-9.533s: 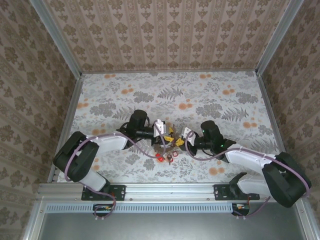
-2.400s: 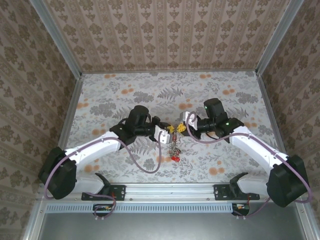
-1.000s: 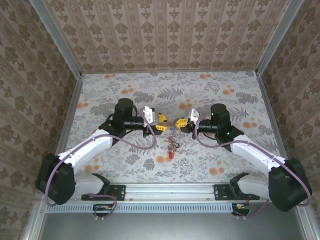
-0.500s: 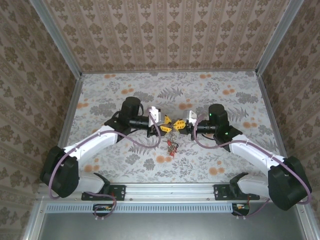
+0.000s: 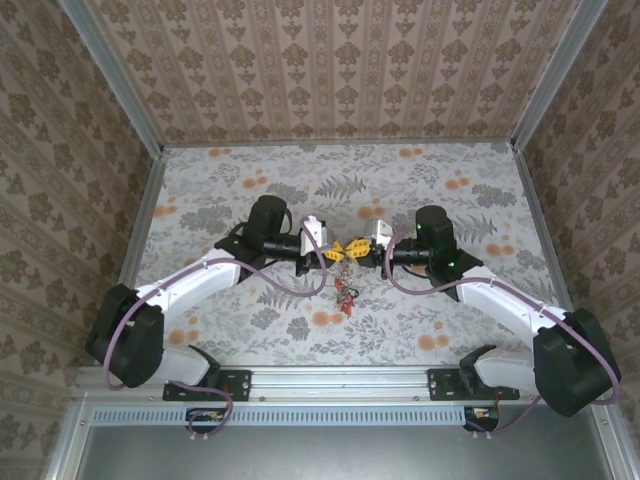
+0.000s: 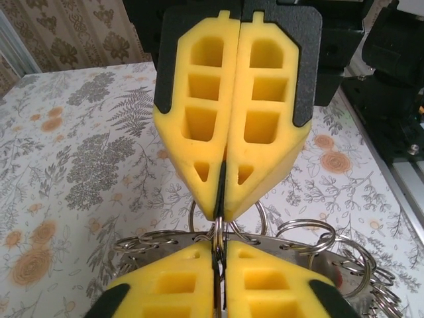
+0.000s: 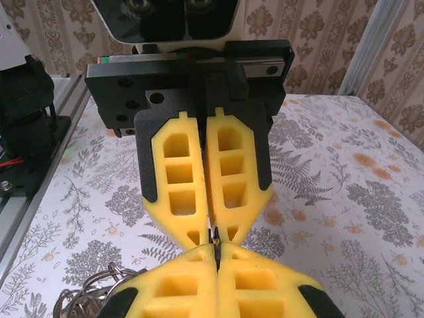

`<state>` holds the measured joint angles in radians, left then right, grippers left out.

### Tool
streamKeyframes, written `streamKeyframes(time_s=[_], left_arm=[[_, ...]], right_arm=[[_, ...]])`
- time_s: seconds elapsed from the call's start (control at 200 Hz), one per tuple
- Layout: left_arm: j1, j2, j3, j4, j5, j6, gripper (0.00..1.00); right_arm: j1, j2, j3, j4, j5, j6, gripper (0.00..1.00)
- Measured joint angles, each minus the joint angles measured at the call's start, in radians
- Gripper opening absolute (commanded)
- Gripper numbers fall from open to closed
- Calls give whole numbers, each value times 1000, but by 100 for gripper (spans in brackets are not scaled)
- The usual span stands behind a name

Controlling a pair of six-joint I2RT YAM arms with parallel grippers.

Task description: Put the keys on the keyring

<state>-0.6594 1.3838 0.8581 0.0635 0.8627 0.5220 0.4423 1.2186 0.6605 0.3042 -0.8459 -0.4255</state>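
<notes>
- Left arm [image 5: 200, 282] and right arm [image 5: 495, 298] reach inward over the worktop [image 5: 450, 190], wrists level, meeting tip to tip.
- Left gripper [image 6: 218, 250] and right gripper [image 6: 222, 213] are both pinched tight on the keyring [image 6: 265, 244] from opposite sides, probably to steady it.
- Keys [image 5: 345, 292] dangle just below the tips, seemingly threaded.

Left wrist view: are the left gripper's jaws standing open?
No, the left gripper's yellow pads are pressed together, with just the thin metal of the keyring pinched at their tips.

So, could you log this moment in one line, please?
left gripper: shut on keyring | right gripper: shut on keyring | keys: hanging below
</notes>
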Motion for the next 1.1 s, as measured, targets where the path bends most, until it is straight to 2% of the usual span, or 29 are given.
streamKeyframes(time_s=[0.2, 0.295, 0.415, 0.56, 0.705, 0.935, 1.1], left_arm=[[2, -3, 0, -8, -15, 2, 0], [-5, -19, -3, -12, -51, 10, 0], [-23, -50, -2, -66, -146, 52, 0], [-63, -55, 25, -195, -275, 127, 0], [-100, -55, 76, -298, -356, 181, 0], [-105, -55, 99, -326, -385, 210, 0], [-105, -55, 99, -333, -385, 216, 0]], right_arm=[[2, 0, 34, -89, 9, -71, 0], [2, 0, 78, -188, 25, -135, 19], [4, -2, 148, -347, 39, -217, 28], [6, -2, 245, -542, 86, -294, 27], [10, -2, 307, -676, 148, -345, 20], [25, 6, 311, -709, 163, -361, 26], [71, 53, 312, -715, 169, -364, 24]])
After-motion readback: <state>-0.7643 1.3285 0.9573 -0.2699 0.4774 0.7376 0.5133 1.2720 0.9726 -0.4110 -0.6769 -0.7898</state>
